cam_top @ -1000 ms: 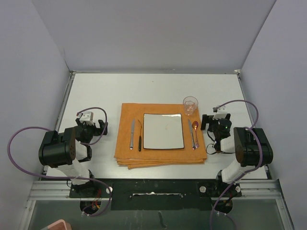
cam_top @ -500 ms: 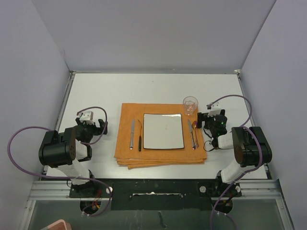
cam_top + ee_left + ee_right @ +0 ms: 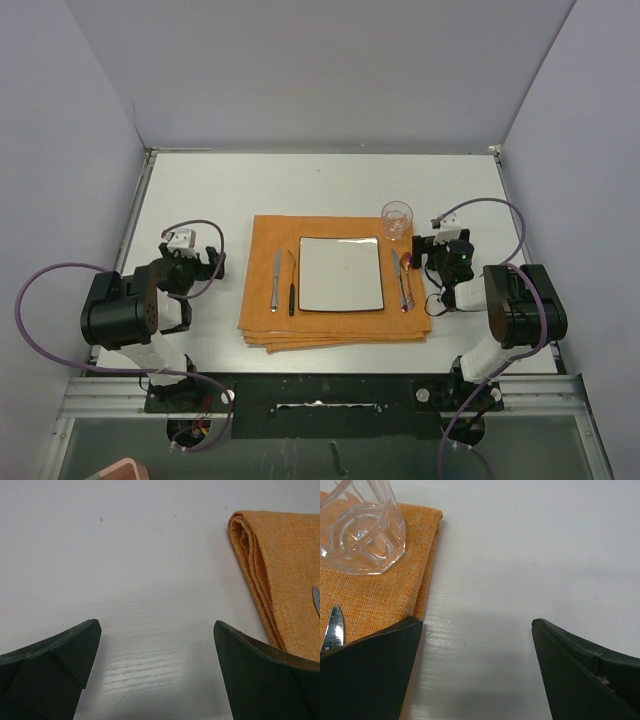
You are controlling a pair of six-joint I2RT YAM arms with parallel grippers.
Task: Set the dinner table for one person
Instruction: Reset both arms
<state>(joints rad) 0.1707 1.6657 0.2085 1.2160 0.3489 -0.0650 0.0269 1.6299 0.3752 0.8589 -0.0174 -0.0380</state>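
Observation:
The white dinner table (image 3: 200, 190) holds a folded orange cloth (image 3: 262, 320). On the cloth lie a square white plate (image 3: 340, 273), a knife (image 3: 275, 278) and a dark-handled fork (image 3: 291, 288) left of the plate, and two utensils (image 3: 403, 282) right of it. A clear glass (image 3: 396, 220) stands at the cloth's far right corner. My left gripper (image 3: 203, 258) is open and empty over bare table, left of the cloth (image 3: 280, 570). My right gripper (image 3: 432, 250) is open and empty at the cloth's right edge (image 3: 375, 595), just short of the glass (image 3: 357, 525).
Grey walls close in the table on three sides. A metal rail (image 3: 320, 395) runs along the near edge by the arm bases. Purple cables loop out from both arms. A silver utensil tip (image 3: 334, 627) shows beside my right gripper's left finger.
My right gripper has moved left and a little farther, up to the cloth's right edge near the glass. The left arm has barely moved.

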